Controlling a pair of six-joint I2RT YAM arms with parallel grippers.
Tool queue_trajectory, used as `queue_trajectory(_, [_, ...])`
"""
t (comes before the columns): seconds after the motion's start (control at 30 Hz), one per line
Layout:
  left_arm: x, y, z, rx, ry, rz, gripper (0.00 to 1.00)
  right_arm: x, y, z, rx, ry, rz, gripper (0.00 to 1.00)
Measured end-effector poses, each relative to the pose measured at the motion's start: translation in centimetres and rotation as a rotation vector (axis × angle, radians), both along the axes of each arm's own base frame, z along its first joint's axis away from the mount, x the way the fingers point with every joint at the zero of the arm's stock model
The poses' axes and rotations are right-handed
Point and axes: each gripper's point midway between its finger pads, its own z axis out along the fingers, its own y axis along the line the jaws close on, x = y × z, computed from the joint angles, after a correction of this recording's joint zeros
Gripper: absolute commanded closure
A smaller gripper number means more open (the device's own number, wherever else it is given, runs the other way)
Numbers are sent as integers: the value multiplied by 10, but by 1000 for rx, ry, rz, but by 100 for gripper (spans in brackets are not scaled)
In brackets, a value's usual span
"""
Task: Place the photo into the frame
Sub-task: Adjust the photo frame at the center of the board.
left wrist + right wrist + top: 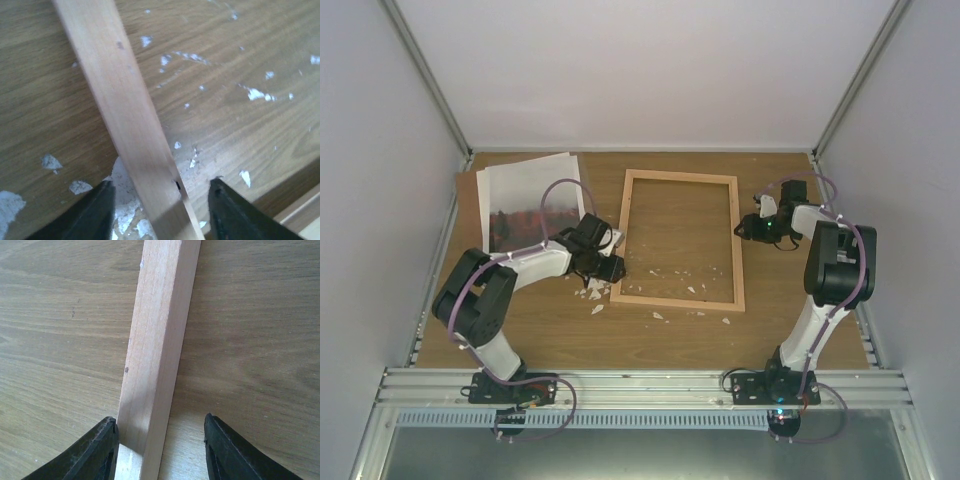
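Observation:
The frame, thin light wood rails, lies flat in the middle of the table. The photo, white-bordered with red-orange hills, lies at the back left, partly under the left arm. My left gripper stands open astride the frame's left rail near its front corner. In the left wrist view the rail runs between the fingers of the gripper with a gap on each side. My right gripper is open over the right rail. There the left finger sits against the rail and the other stands apart.
Small white scraps litter the table by the frame's front left corner and inside it. A brown backing board lies under the photo. Grey enclosure walls close in the left, right and back sides.

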Motion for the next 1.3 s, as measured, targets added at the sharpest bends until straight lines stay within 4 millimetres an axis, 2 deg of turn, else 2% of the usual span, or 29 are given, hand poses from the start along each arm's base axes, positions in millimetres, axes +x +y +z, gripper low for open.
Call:
queue_trajectory(0.07, [-1,0,2,-9,-1,-10,29,0,0,0,0,0,0,49])
queue_trajectory(0.17, [0,-2,14,-41,-19,-13,25,0,0,0,0,0,0,48])
queue_trajectory(0.33, [5,0,37,-91,-64,-6,25,0,0,0,1,-2,4,47])
queue_trajectory(0.5, [12,8,39,-98,-66,19,27,4,0,4,-5,-21,17,46])
queue_trajectory(0.67, [29,18,47,-110,-97,55,32,18,-2,18,-16,-67,24,47])
queue_trajectory(0.77, [49,17,57,-116,-146,59,33,30,-4,24,-21,-92,25,47])
queue_trajectory(0.87, [77,11,63,-106,-190,59,30,39,-5,21,-23,-94,24,47])
queue_trajectory(1.0, [122,2,64,-71,-231,88,29,43,-3,10,-21,-73,29,48])
queue_trajectory(1.07, [154,-6,67,-59,-265,107,28,43,-2,7,-22,-66,32,48])
queue_trajectory(1.3, [215,-13,59,-19,-316,158,28,49,2,6,-30,-70,40,48])
